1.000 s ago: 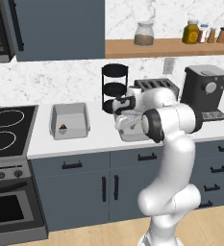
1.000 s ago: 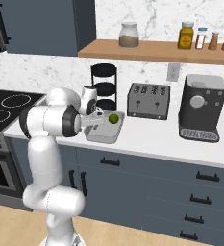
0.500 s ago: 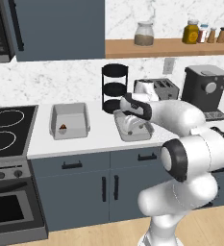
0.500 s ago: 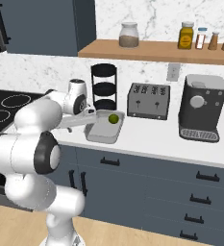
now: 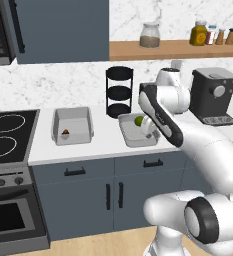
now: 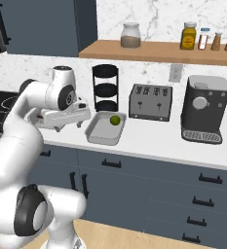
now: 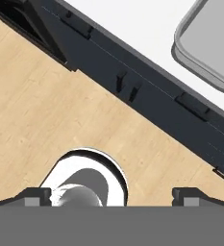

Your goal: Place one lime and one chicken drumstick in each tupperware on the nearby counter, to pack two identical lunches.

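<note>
Bare counter (image 5: 103,137) lies open between the two tupperware trays (image 5: 72,125) (image 6: 105,128). Behind that gap the black three-tier rack (image 6: 105,88) blocks the wall side, and the toaster (image 6: 150,102) and coffee machine (image 6: 204,109) crowd the right stretch

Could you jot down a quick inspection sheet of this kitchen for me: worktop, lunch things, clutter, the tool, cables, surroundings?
Surface: white counter over dark drawers.
Job's things: right tupperware holds one lime; left tupperware holds a small brown item, too small to name.
Clutter: black tiered rack, toaster, coffee machine.
Grippers: tool open, nothing between its tips, looking down at the wooden floor.
Cables: nothing seen.
Surroundings: stove at left; wooden shelf with jars.
</note>
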